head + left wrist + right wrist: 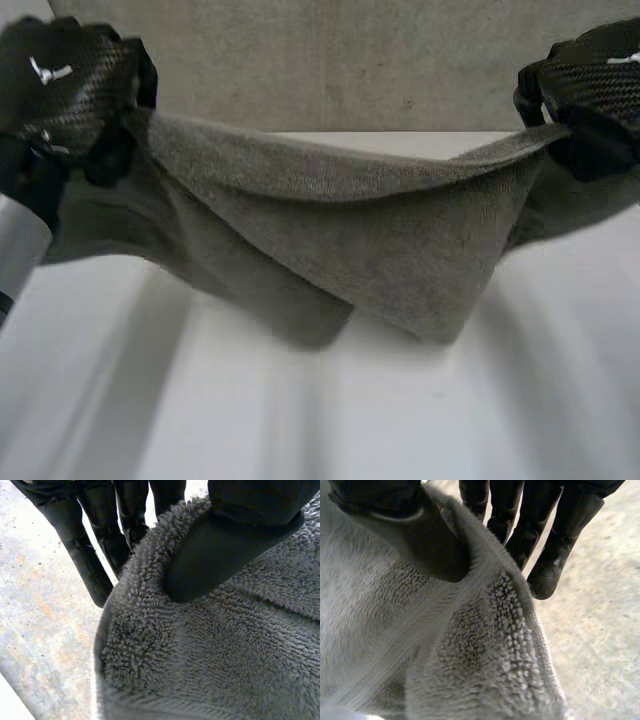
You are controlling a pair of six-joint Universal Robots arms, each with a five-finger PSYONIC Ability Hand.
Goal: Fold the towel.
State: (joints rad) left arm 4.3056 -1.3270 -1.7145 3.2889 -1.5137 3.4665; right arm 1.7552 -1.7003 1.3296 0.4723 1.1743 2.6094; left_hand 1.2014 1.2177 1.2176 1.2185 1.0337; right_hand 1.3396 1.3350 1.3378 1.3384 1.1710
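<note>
Left hand point(70, 85) and right hand point(590, 85) each pinch what are probably corners of the towel point(400, 230), fingers half hidden behind it.

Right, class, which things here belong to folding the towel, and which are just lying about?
Part of the job: towel; left hand and right hand, each pinching one end of its upper edge.
Just there: white table; grey wall behind.

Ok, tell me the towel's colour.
The towel is plain grey, no pattern; clearest in the left wrist view.
</note>
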